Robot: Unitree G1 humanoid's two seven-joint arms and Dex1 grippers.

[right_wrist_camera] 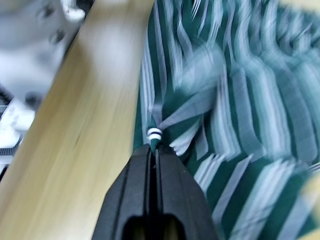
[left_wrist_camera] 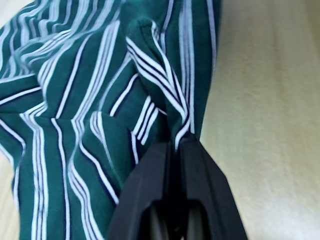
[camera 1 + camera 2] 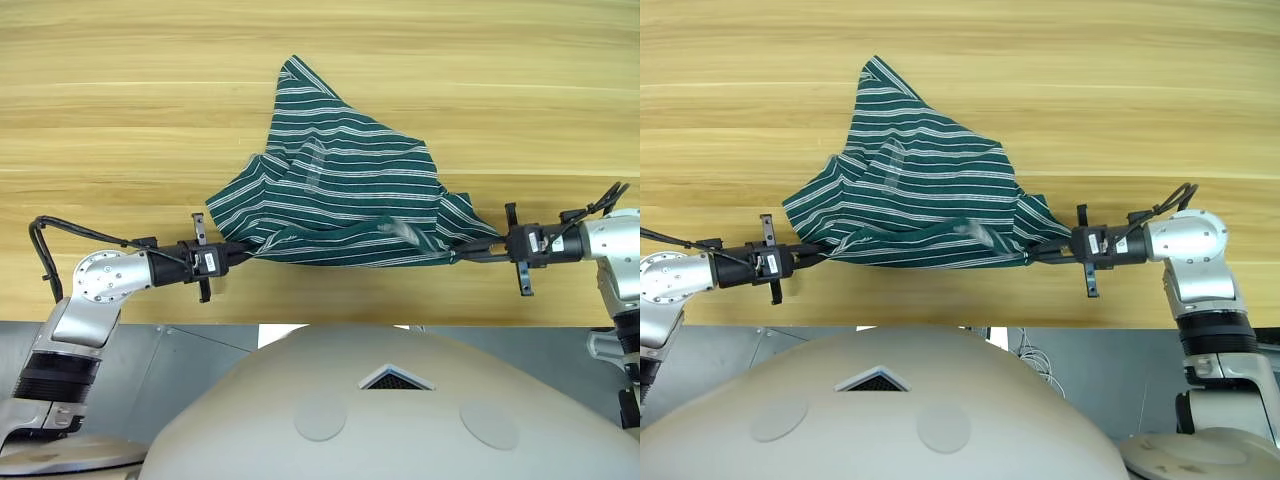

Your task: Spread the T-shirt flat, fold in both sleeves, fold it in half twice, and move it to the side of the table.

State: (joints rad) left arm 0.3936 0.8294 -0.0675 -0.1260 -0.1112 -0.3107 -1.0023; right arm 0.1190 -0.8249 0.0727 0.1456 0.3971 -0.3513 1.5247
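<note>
T-shirt [image 3: 340, 190] is held crumpled, not yet flat, at the near edge of the desk [image 3: 120, 100], left fingers [image 2: 145, 200] and right fingers [image 1: 180, 200] each clamped on its fabric; spreading and all folds remain.

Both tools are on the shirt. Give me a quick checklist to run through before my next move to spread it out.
1. Left tool grip on the T-shirt: ok, shut on a fold of cloth.
2. Right tool grip: ok, shut on the cloth's edge.
3. Near edge stretched between the two: ok.
4. T-shirt flat: not ok, it is bunched, with one corner peaking toward the far side of the table.
5. Sleeves located: cannot tell.
</note>
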